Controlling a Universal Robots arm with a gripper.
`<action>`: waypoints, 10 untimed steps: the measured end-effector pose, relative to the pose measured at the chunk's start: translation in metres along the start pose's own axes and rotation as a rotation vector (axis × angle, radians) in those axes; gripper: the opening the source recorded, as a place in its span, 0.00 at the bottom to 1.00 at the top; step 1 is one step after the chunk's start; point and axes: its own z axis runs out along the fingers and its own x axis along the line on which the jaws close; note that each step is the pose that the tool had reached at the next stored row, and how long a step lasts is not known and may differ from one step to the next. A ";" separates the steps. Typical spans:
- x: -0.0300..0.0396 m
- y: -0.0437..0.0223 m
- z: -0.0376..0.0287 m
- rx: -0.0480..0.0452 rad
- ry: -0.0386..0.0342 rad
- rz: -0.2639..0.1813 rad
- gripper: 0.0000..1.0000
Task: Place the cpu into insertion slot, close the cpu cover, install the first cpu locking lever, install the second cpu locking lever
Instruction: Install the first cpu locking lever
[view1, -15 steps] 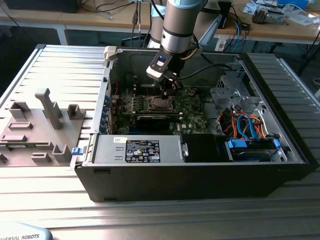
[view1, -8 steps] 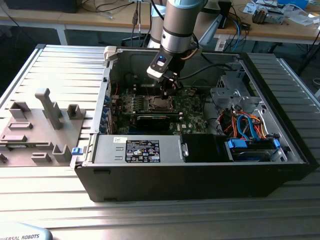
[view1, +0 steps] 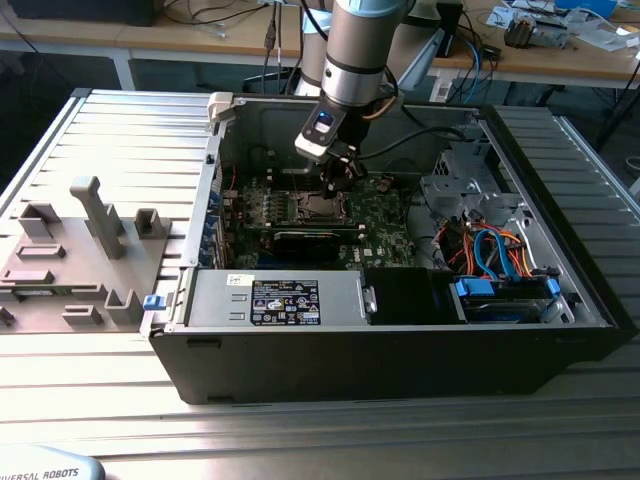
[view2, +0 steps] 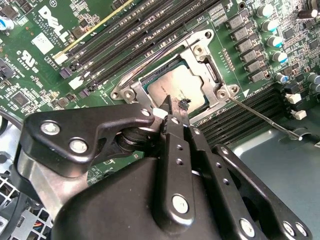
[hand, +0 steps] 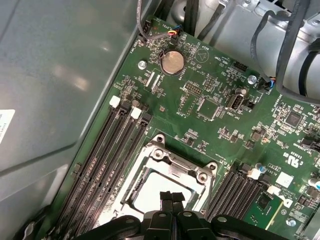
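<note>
In the exterior view we see the ribbed grey metal table (view1: 120, 130), the open black computer case (view1: 400, 360) on it, and the pincer (view1: 338, 172) low over the small square black insertion slot (view1: 322, 207). Both wrist views show its tips clenched together on nothing above the dull silver square cpu (view2: 175, 82) seated there, with the thin silvery cpu cover (view2: 197, 42) flat around it. The second wrist view adds a thin metal lever (view2: 265, 117) beside the cover.

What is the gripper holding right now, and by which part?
Nothing. The gripper is shut and empty, its tips just over the cpu top.
</note>
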 end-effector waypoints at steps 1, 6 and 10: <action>0.0000 0.0000 0.0000 0.0000 -0.0002 -0.003 0.11; 0.0000 0.0000 0.0000 0.0001 -0.0009 -0.014 0.11; 0.0000 0.0000 0.0000 0.0002 -0.0015 -0.022 0.11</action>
